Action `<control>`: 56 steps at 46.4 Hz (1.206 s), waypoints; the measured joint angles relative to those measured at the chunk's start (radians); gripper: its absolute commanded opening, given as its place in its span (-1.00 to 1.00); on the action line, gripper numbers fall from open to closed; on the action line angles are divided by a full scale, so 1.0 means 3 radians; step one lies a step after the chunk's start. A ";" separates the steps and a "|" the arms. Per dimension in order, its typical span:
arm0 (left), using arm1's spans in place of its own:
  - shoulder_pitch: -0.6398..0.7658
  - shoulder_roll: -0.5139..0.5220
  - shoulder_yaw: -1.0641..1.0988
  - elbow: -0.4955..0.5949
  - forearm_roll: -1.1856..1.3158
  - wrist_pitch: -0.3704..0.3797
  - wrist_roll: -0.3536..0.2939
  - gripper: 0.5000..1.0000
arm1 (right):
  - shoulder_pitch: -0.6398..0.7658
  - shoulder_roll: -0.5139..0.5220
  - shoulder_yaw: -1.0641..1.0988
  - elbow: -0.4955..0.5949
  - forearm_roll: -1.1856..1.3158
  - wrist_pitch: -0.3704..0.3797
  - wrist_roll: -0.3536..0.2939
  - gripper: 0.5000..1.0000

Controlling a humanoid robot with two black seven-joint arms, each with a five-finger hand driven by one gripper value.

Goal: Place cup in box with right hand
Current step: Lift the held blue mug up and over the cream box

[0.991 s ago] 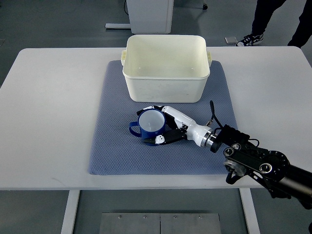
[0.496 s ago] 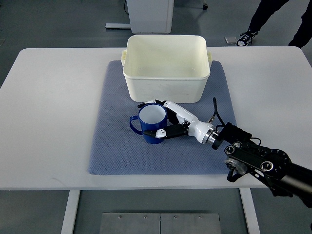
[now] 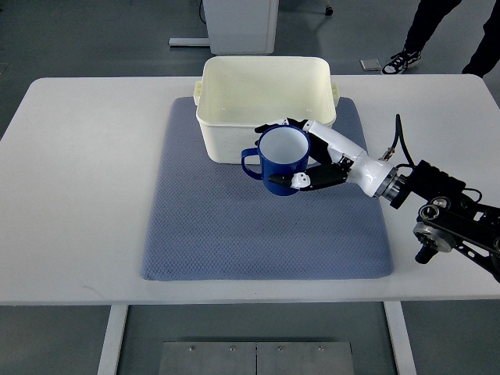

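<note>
- The blue-grey mat (image 3: 234, 234) covers the middle of the white table (image 3: 78, 172), and its near half lies bare.
- The right arm comes in from the right edge, and the right hand (image 3: 312, 160) has its fingers wrapped around the blue cup (image 3: 281, 160), thumb across the near wall and the other fingers behind it.
- The cup is upright, mouth up, handle pointing left, and it appears lifted off the mat, in front of the near wall of the box (image 3: 266, 109) and overlapping its rim in this view.
- To do this step well, the hand should probably carry the cup higher and farther away until its base clears the near rim, then lower it inside, keeping it level so it lands standing.
- The handle could catch the rim if the cup goes over too low.
- The box is open and looks empty, so there is room to set the cup centrally.
- The left arm is out of view.
- A person's legs (image 3: 437, 31) stand beyond the table.
</note>
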 measured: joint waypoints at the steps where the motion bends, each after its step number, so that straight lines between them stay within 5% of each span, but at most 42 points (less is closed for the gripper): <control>1: 0.0002 0.0000 0.0001 0.0000 0.0000 0.0000 0.0000 1.00 | 0.0027 -0.0035 0.0004 0.0023 0.0012 0.0000 -0.0004 -1.00; 12: 0.0001 0.0000 0.0000 0.0000 0.0000 0.0000 -0.0001 1.00 | 0.0290 -0.0312 0.0020 0.0186 0.0169 0.0018 -0.0118 -1.00; 28: 0.0001 0.0000 0.0000 0.0000 0.0000 0.0000 -0.0001 1.00 | 0.0525 -0.0253 0.0269 0.0068 0.0253 0.0020 -0.0424 -1.00; 56: 0.0001 0.0000 0.0000 -0.0001 0.0000 0.0000 0.0001 1.00 | 0.0844 0.0780 0.0289 -0.1335 0.0273 -0.0225 -0.0622 -1.00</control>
